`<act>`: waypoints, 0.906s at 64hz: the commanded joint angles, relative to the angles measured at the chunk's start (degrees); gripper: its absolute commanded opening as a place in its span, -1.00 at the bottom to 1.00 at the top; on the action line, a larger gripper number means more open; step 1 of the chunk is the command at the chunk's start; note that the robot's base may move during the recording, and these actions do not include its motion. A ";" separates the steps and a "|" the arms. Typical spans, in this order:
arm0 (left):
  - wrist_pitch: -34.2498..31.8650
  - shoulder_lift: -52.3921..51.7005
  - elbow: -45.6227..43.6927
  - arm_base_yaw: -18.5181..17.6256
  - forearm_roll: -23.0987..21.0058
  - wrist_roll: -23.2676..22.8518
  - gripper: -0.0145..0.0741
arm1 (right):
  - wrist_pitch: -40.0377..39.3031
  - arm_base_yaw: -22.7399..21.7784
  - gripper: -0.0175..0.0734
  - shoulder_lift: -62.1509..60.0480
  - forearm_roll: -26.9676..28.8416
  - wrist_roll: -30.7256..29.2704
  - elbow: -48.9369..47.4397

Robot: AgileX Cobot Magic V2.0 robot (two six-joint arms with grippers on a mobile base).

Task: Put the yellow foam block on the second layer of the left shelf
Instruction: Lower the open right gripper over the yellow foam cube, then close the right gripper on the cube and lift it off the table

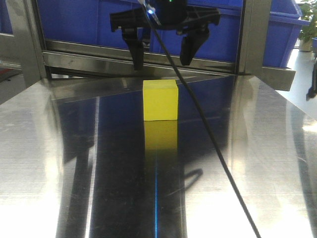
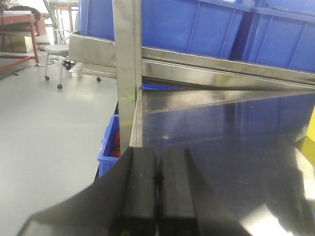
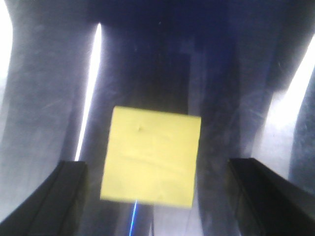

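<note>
The yellow foam block (image 1: 160,101) stands on a shiny steel shelf surface (image 1: 257,148), its reflection in front of it. My right gripper (image 1: 162,64) hangs open just above and behind the block, touching nothing. In the right wrist view the block (image 3: 151,155) lies between the two spread black fingers (image 3: 66,196) with a gap on each side, the right gripper (image 3: 156,169) holding nothing. My left gripper (image 2: 157,172) is shut, pads together, empty, near the shelf's left edge. A yellow sliver (image 2: 312,128) shows at that view's right border.
Blue plastic bins (image 1: 89,25) stand behind a steel rail at the back. Steel uprights (image 1: 252,34) frame the shelf; one post (image 2: 129,73) is close ahead of the left gripper. A black cable (image 1: 208,144) crosses the surface. A blue bin (image 2: 109,147) sits on the floor below.
</note>
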 commanded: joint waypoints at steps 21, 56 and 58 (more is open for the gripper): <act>-4.91 -0.86 1.58 0.12 -0.56 -0.22 -0.36 | -5.32 -0.52 0.77 1.64 -1.22 -0.04 -1.81; -4.91 -0.86 1.58 0.12 -0.56 -0.22 -0.36 | -4.55 -0.52 0.11 3.69 -1.12 -0.09 -1.87; -4.91 -0.86 1.58 0.12 -0.56 -0.22 -0.36 | -4.48 -0.59 0.05 3.40 -1.12 -0.09 -1.87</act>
